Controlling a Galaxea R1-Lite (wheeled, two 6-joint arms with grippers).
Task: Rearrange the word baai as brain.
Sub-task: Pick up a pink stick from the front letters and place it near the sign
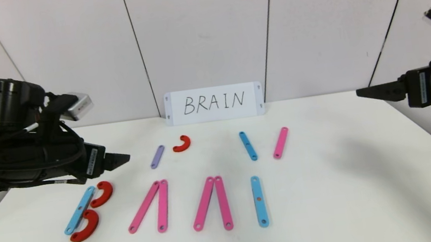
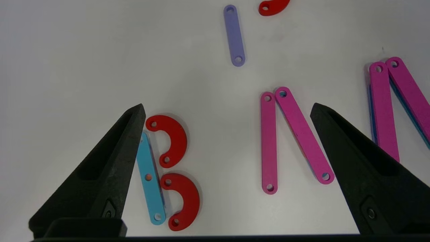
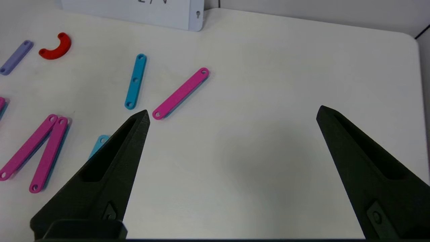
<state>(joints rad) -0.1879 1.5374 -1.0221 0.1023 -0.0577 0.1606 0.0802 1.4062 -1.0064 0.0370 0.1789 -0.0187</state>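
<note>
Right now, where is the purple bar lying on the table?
In the head view, the purple bar lies left of centre in the far row, just left of a lone red curve, behind the first pink letter A and before the BRAIN card.

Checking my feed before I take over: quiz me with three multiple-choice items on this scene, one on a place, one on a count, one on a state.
1. Where is the purple bar?
A. left of the lone red curve
B. under the card
C. right of the blue I

2. How many red curves lie on the table?
A. one
B. three
C. five

3. How does the left gripper stand?
A. shut on a bar
B. open, holding nothing
C. pressed on the card

Key: 1 A, they lie side by side behind the word. 2 B, two on the B, one apart. 3 B, fingers wide, nothing between.
</note>
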